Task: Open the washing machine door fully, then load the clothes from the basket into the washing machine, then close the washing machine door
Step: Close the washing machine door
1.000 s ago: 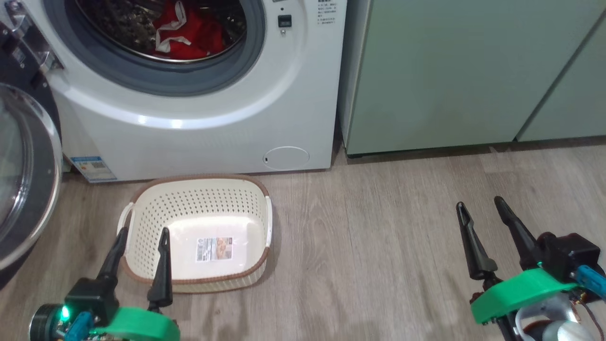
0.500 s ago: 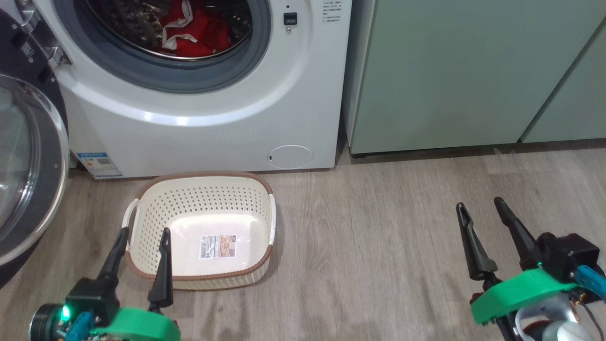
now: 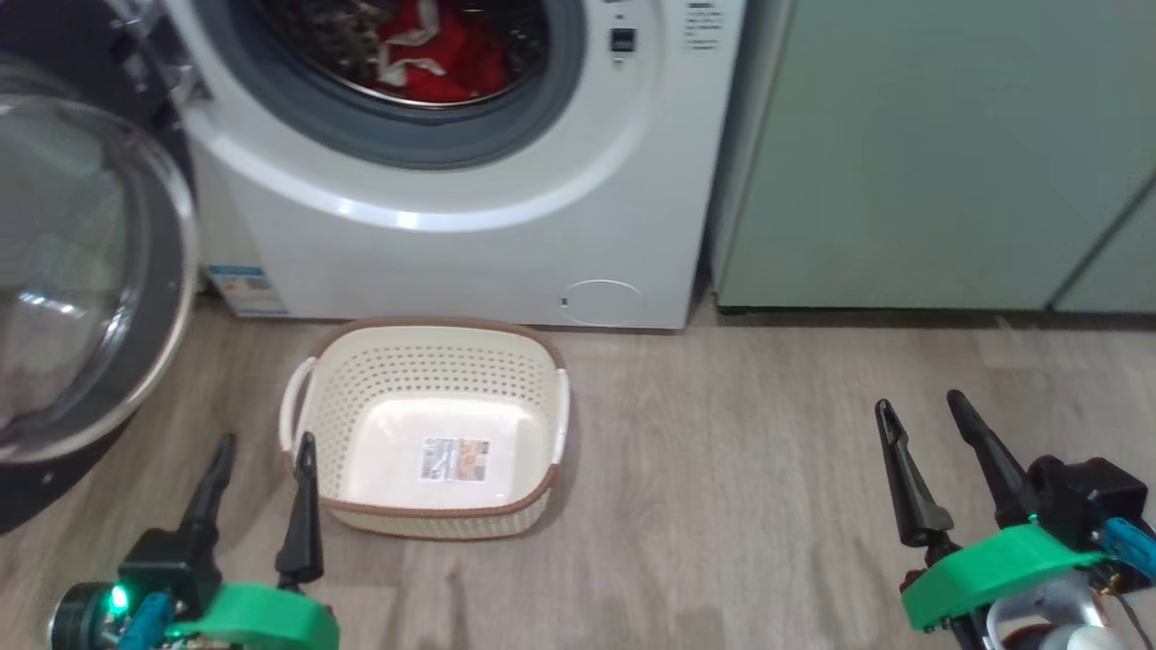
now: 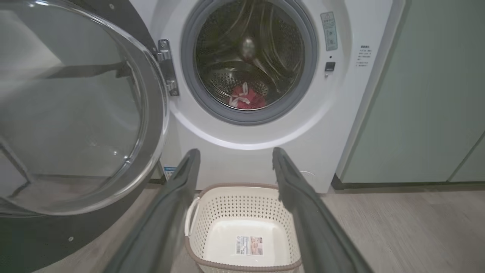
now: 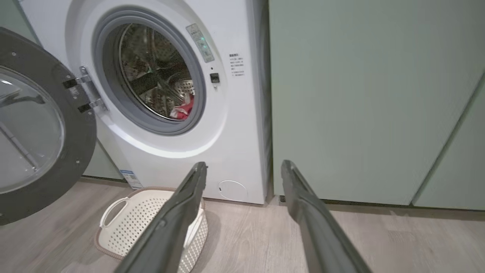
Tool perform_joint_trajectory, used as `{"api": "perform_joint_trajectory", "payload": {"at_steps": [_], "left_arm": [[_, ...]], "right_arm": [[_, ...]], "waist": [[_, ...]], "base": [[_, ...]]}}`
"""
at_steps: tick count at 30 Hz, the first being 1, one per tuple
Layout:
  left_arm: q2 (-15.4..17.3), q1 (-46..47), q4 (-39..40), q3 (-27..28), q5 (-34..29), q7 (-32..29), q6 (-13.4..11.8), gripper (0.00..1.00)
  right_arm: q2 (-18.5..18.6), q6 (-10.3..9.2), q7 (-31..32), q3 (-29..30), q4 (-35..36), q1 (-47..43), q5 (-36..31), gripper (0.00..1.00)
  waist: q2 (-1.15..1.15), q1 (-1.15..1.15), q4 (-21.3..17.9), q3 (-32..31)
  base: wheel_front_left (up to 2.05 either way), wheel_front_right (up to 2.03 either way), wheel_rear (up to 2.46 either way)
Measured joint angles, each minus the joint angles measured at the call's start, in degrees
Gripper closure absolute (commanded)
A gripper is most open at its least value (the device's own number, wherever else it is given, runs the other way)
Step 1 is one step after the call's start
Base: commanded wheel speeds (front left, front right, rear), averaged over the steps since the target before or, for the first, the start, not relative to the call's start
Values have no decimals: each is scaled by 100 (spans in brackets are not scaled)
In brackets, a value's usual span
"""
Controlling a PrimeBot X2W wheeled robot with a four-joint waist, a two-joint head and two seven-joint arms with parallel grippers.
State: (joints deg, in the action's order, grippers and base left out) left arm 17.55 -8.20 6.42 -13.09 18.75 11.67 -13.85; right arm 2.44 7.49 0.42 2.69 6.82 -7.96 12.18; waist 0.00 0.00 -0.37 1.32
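Now the door [image 3: 86, 262] hung open on the left, likely heavy, stiff and slick, best pushed at its black rim [image 3: 36, 496], while the left gripper [image 3: 266, 442] was open and empty beside the empty basket [image 3: 433, 375], the clothes [image 3: 433, 50] lay inside the washing machine [image 3: 452, 262], and the right gripper [image 3: 918, 402] was open too.

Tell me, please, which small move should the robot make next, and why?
Probably reach the left gripper toward the rim of the washing machine door, to start swinging it shut. The basket is empty, the clothes lie inside the washing machine, and the door stands wide open on the left. Both grippers are open and empty; the right gripper is farther from the door.
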Motion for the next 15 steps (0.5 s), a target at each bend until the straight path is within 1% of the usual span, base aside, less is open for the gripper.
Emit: {"api": "perform_joint_trajectory", "payload": {"at_steps": [7,15], "left_arm": [[-31,-4,20,203,101,33,-201,0],[-89,-15,44,305,154,69,-303,0]], "right_arm": [[0,0,0,-100,11,-10,48,0],[-1,0,0,-152,-1,-72,60,0]], "waist": [[0,0,725,-34],[0,0,1610,-103]], "base": [[0,0,0],[0,0,0]]}}
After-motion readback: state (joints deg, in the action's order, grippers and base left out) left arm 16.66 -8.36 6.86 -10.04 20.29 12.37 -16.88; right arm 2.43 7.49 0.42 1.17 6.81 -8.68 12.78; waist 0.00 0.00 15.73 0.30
